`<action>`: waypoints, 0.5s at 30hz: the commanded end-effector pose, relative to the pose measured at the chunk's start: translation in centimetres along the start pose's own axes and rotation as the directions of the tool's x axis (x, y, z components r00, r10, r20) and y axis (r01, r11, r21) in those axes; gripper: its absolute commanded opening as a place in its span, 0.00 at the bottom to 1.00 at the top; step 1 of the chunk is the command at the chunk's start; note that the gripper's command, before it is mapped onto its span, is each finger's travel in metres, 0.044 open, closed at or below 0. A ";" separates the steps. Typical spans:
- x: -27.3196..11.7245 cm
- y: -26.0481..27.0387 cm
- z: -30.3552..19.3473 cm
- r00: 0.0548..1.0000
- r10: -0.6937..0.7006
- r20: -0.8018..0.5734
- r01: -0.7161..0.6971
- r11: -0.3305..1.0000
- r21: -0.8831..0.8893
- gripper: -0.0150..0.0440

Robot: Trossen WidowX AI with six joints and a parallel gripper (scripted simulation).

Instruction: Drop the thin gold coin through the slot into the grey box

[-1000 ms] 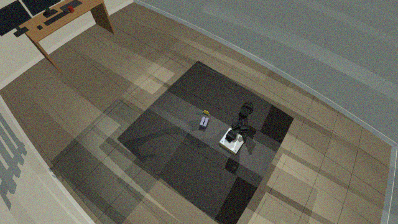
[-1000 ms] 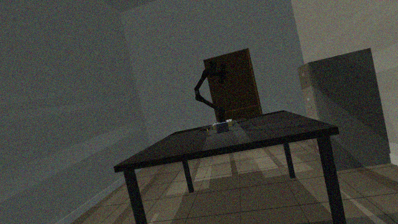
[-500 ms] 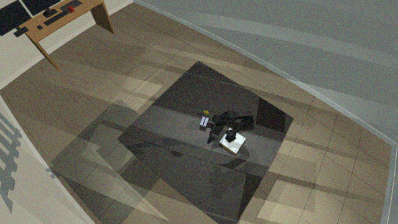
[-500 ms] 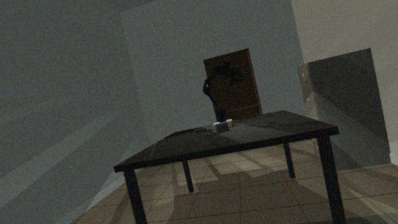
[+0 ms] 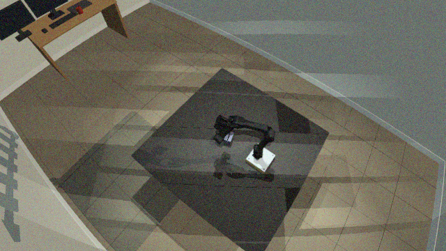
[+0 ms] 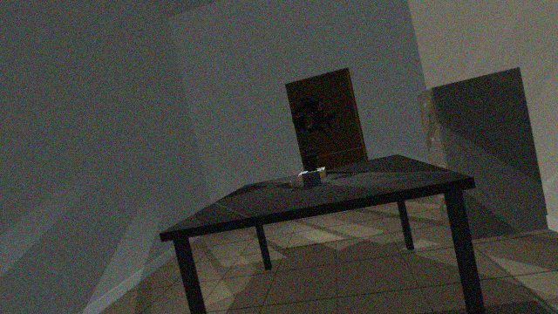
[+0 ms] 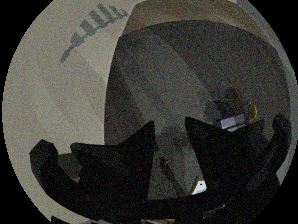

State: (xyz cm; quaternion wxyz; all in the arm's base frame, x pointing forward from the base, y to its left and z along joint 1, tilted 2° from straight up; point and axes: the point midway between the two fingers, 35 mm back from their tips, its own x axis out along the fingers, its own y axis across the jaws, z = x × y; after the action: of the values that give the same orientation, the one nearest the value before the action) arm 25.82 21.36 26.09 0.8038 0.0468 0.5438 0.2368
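The gold coin (image 7: 253, 111) (image 6: 291, 184) stands on its edge beyond the grey box at the right of the wrist view. In the top view the arm hides it. Its dark-green holder is too dark to make out. The grey box (image 5: 228, 137) (image 6: 311, 178) (image 7: 232, 121) is closed, with a dark slot line in its lid, and sits close to the coin. My gripper (image 7: 169, 123) is partly open with nothing between its fingers. It hangs above the table, off to the side of the box and coin in the wrist view.
The white base plate (image 5: 265, 164) (image 7: 200, 187) of the arm stands on the dark table (image 5: 195, 108) (image 6: 261, 205), a short way from the box. The bent arm (image 5: 251, 123) reaches over the coin's area in the top view. A brown door panel (image 6: 344, 113) is behind the table.
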 end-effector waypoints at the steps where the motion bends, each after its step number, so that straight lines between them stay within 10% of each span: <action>1: 1.9 -5.7 1.7 0.991 -0.128 -0.041 0.127 0.992 -0.029 0.53; 15: 4.3 -29.9 -0.9 0.847 -0.379 -0.372 0.340 0.925 -0.167 0.53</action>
State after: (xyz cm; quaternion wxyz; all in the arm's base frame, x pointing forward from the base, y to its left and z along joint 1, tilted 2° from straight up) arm 36.57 -0.26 13.50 0.7291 -0.1288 0.6630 0.1106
